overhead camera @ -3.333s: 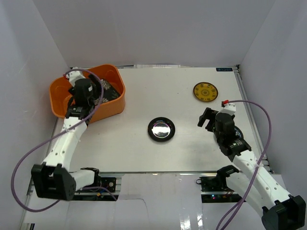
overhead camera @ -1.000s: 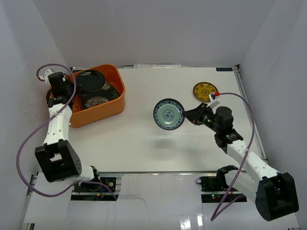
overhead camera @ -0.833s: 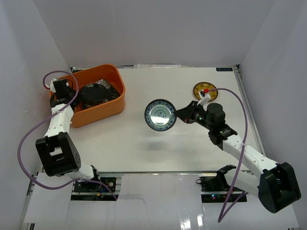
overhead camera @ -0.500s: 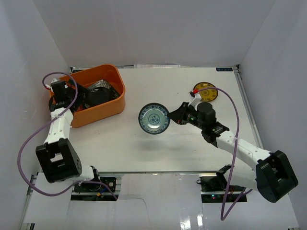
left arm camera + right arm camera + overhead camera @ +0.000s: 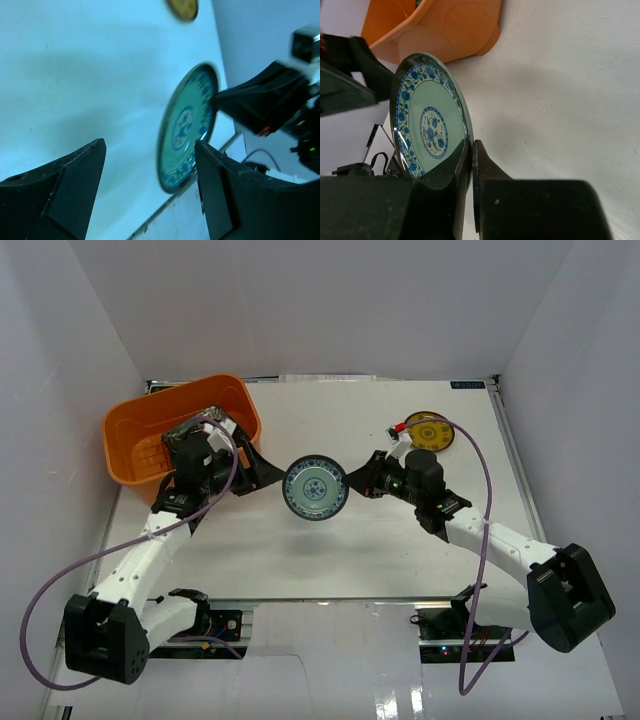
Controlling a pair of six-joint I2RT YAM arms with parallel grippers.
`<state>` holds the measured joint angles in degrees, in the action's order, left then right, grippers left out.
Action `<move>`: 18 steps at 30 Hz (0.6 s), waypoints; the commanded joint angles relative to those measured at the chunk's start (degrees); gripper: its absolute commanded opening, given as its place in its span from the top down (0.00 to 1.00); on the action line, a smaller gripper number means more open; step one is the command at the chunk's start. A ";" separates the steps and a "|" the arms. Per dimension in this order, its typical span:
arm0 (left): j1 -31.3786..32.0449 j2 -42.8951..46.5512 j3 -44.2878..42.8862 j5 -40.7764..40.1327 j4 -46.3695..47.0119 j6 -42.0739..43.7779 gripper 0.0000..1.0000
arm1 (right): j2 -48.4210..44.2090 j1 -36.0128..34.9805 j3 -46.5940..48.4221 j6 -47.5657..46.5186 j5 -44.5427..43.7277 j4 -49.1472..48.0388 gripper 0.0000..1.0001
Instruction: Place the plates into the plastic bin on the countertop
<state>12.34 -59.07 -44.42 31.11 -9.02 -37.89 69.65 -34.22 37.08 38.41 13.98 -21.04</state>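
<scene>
A light-blue patterned plate point(image 5: 315, 490) hangs on edge above the middle of the countertop point(image 5: 400, 550), with my right gripper point(image 5: 362, 480) shut on its right rim. The right wrist view shows both fingers pinching the plate point(image 5: 427, 125) at its rim, at the gripper point(image 5: 471, 165). My left gripper point(image 5: 262, 472) stands open just left of this plate, apart from it. In the left wrist view the plate point(image 5: 187, 127) sits ahead of the gap of the left gripper point(image 5: 150, 192). A small yellow plate point(image 5: 431, 432) lies flat at the far right. The orange plastic bin point(image 5: 140, 430) is at the far left.
My left arm crosses over the bin's right half and hides much of its inside; a dark patterned dish edge point(image 5: 216, 421) shows there. Grey walls close in three sides. The bin's outer wall point(image 5: 455, 30) lies beyond the held plate in the right wrist view.
My left arm has swung out of the bin toward the middle and its gripper is open. My right arm has gripped the light-blue plate and carried it leftward.
</scene>
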 commanded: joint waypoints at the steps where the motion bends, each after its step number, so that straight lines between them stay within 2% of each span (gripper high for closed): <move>1: 2.25 -2.62 3.55 7.38 0.75 1.85 0.18 | 0.58 -0.32 3.08 0.43 2.54 -4.97 0.92; 5: 6.02 -6.49 2.85 8.00 1.81 2.82 0.25 | 1.37 -0.41 3.35 0.96 4.12 -5.94 0.92; 8: 7.26 -7.55 2.32 6.16 2.95 2.39 0.66 | 1.37 -0.32 3.35 0.79 4.04 -5.77 0.92; 9: 7.26 -7.38 2.41 5.28 4.34 1.95 0.89 | 1.37 -0.32 3.26 0.61 3.43 -5.60 0.92; 10: 7.35 -7.03 2.33 4.75 5.14 1.51 1.00 | 1.19 -0.24 3.00 0.44 3.25 -5.42 0.82; 13: 7.35 -6.94 1.80 2.82 6.46 1.15 1.00 | 0.93 0.90 3.17 -0.53 4.73 -5.24 0.45; 14: 7.35 -7.02 0.49 2.03 5.68 1.32 1.00 | 0.93 3.52 3.52 -1.05 6.74 -5.15 0.28; 16: 7.09 -7.11 -2.14 -2.53 3.40 2.64 1.00 | 0.23 7.83 3.44 -0.54 12.37 -5.24 0.20; 17: 6.04 -7.20 -3.72 -3.77 2.26 2.99 1.00 | -0.30 12.90 2.65 -0.10 13.61 -5.24 0.16; 18: 4.90 -7.29 -6.87 -4.30 0.86 2.74 1.00 | -0.74 15.56 2.21 -0.09 14.14 -5.07 0.15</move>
<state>19.05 -67.33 -43.90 31.09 -8.16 -36.18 71.07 -26.17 38.04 38.52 23.62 -23.14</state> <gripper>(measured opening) 0.083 0.840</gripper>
